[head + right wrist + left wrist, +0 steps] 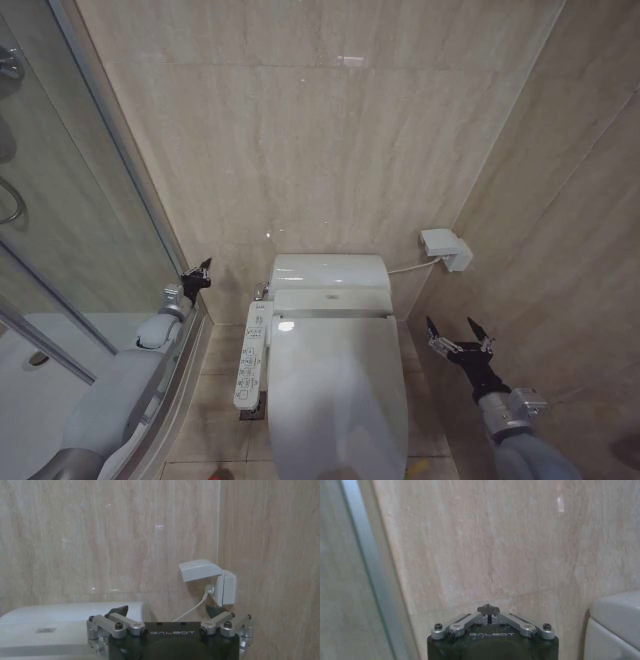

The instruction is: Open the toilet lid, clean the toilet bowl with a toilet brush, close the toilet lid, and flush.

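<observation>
The toilet lid (pixel 338 400) lies shut, a glossy white oval that hides the toilet bowl beneath it. A white side panel of buttons (pixel 252 355) runs along the toilet's left edge. The toilet brush is out of view. My left gripper (pixel 197 274) hangs left of the toilet's rear unit (pixel 330 275), beside the shower frame, and it is shut (pixel 488 609) with nothing in it. My right gripper (pixel 458 334) floats to the right of the lid, close to the side wall, open and empty (pixel 166 611). The rear unit (pixel 60 626) lies ahead and well to the left of it.
A glass shower enclosure (pixel 80 250) with a metal frame stands close on the left. A white covered wall socket (pixel 446 248) with a cable sits right of the toilet, straight ahead of the right gripper as the socket (pixel 210 581). Beige tiled walls close in behind and on the right.
</observation>
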